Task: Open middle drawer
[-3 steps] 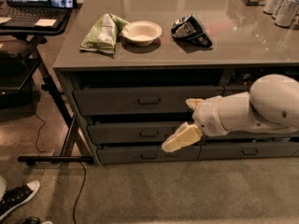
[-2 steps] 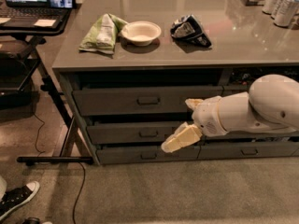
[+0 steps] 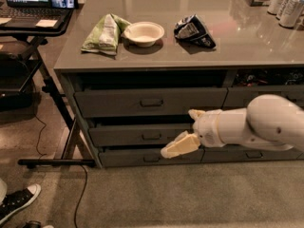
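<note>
Middle drawer [image 3: 123, 136]: shut or nearly so, front behind fingers, handle [image 3: 151, 137] just left of lower finger [image 3: 180, 145]. Drawer unchanged from second ago, gripper slightly lower. Fingers spread, gripping nothing. Lower tip overlaps drawer's bottom edge, contact unclear. Bowl [image 3: 144, 32] on counter [image 3: 247, 37], well above.

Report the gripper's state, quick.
Gripper: open, holding nothing, in front of the middle drawer, beside its handle.

claw [image 3: 178, 135] fronting middle drawer [image 3: 128, 136], floor [image 3: 142, 194] seemingly free
</note>
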{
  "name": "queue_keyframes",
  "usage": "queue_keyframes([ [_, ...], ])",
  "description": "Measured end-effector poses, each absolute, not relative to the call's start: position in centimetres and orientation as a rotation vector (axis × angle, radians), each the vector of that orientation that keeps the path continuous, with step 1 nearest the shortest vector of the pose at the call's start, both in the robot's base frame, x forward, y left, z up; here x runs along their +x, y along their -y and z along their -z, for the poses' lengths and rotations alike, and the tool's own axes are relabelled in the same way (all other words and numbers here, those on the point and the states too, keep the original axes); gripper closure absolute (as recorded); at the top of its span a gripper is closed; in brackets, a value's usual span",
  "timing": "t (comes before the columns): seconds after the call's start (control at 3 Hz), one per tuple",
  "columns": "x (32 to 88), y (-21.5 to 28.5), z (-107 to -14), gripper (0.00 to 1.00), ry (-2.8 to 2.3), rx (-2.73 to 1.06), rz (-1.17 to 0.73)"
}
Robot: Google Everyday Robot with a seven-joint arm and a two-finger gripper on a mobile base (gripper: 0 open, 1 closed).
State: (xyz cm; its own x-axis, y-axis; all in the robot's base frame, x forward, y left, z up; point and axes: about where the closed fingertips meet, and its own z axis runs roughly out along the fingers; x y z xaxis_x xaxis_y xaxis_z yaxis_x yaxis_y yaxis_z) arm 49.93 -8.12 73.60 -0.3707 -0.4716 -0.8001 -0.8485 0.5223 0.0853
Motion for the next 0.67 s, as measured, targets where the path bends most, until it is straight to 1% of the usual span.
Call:
queue_keyframes([
  [0.67, 54.9, 9.1, -62.0, 0.0, -2.018, -0.83, -0.676],
])
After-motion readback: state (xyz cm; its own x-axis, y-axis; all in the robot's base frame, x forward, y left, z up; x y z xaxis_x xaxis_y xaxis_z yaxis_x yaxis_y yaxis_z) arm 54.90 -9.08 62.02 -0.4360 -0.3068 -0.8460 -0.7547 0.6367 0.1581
